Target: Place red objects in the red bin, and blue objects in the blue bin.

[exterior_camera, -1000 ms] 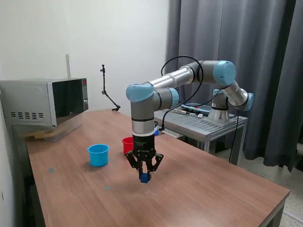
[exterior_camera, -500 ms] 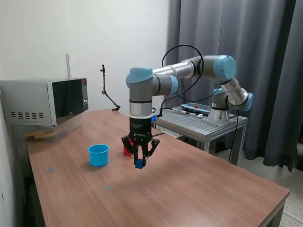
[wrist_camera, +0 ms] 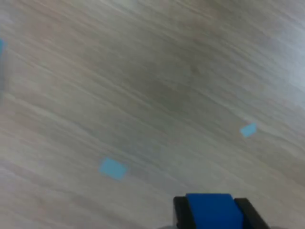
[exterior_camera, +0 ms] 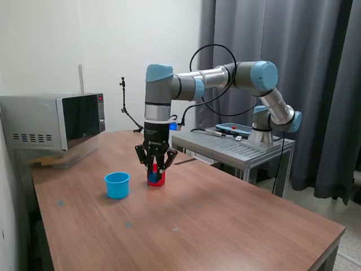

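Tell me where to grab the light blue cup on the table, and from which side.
Come from straight above and pinch the light blue cup by its wall at the rim, one finger inside, one outside. It stands upright with its mouth open, apart from the red cup.

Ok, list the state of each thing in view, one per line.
End effector: shut on the blue cube, held above the table.
Blue cube: gripped between the fingers, off the table.
Blue cup: upright on the table, apart from the arm.
Red cup: upright, partly hidden behind the end effector.
Microwave: door closed.
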Motion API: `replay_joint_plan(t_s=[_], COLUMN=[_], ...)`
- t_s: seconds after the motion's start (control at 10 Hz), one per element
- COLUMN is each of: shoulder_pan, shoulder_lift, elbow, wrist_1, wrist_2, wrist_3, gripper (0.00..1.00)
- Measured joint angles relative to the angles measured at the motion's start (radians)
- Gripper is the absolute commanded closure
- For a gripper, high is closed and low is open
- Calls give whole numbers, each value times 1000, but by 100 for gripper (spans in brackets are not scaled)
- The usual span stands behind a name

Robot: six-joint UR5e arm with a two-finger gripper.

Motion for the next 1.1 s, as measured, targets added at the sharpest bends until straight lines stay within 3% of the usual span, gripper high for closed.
replay_joint_plan(t_s=[0.3,1.1], shoulder_pan=[-35,-151], shoulder_lift=[-37,-104], elbow=[1,26], wrist_1=[3,25], wrist_2=[-20,-20], wrist_3=[36,197], gripper=[100,100])
